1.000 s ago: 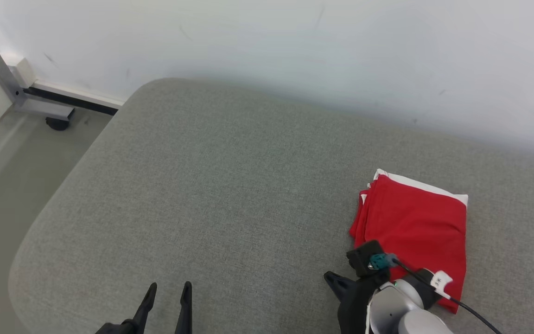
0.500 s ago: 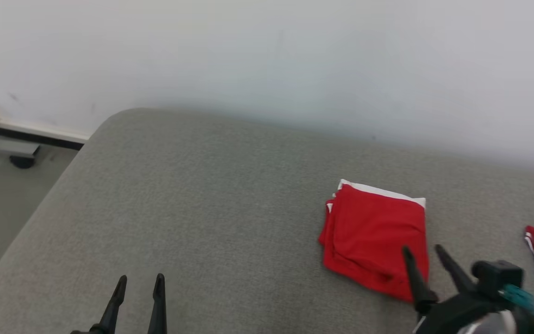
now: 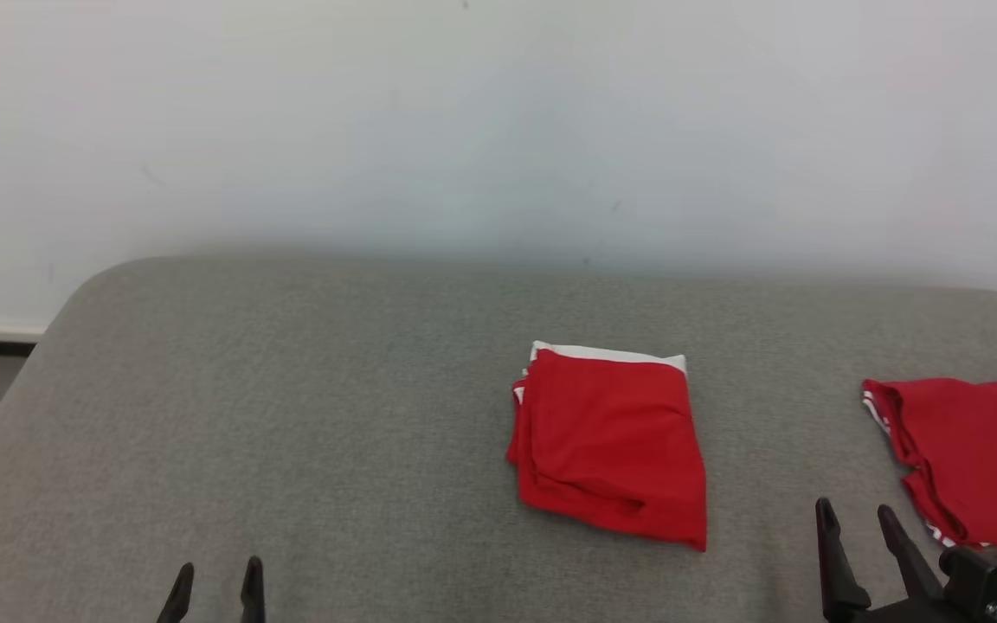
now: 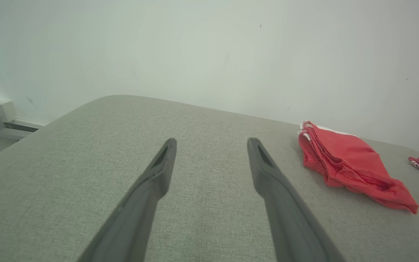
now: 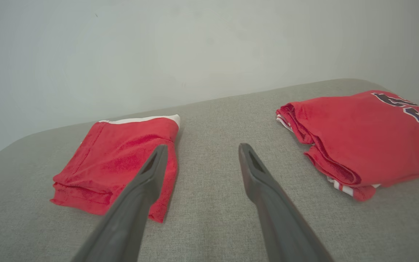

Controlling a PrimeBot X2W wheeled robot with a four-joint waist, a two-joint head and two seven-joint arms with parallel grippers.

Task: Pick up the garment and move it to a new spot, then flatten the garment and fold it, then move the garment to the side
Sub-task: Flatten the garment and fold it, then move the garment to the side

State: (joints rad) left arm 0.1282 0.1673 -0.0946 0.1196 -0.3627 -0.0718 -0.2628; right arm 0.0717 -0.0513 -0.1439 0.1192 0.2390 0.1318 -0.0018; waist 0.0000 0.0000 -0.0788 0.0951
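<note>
Right claw [image 3: 853,509] withdrawn from folded garment [image 3: 611,446], now spread, empty; left claw [image 3: 219,567] spread.

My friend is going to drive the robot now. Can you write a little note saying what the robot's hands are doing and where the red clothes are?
Left gripper: open, empty, over the grey fabric surface.
Right gripper: open, empty, nearer the robot than both garments, facing the gap between them.
Folded red garment with a white band: lies mid-surface, touched by neither gripper.
Second red garment with dark lettering: lies to its right, apart from it.
Done: the folding looks finished and the garment is set down.
Left: probably nothing for this one; check that its spot counts as the side.
</note>
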